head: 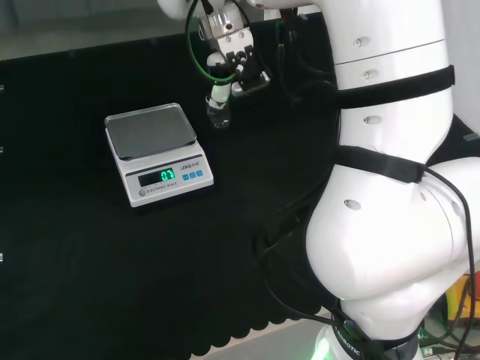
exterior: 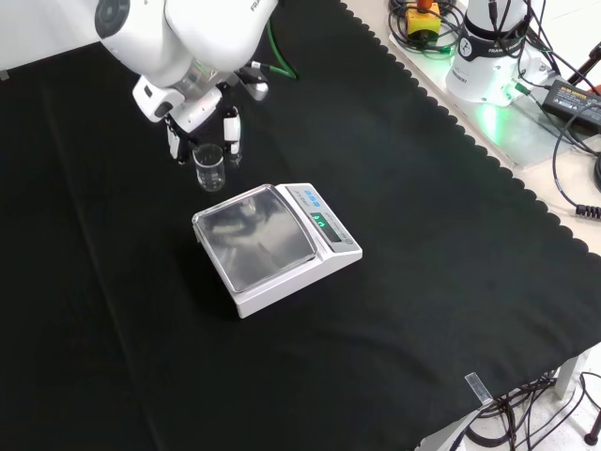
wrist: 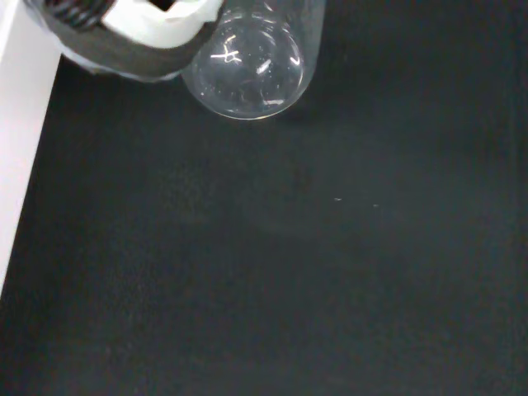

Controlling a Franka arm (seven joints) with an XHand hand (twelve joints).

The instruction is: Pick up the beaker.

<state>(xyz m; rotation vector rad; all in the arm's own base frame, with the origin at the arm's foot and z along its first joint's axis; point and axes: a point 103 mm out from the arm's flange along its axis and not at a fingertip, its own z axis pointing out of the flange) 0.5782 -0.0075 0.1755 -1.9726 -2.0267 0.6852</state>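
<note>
- While the black and white hand (exterior: 202, 117) hangs over the black-clothed bench (exterior: 423, 282), its fingers (exterior: 231, 132) point down, nearly closed, holding a beaker.
- The small clear glass beaker (exterior: 209, 167) is held between them, at eleven o'clock from the white digital scale (exterior: 277, 244) in the front view.

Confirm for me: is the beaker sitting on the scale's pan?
No. In the front view the beaker is held above the black cloth beyond the scale, in the hand.
</note>
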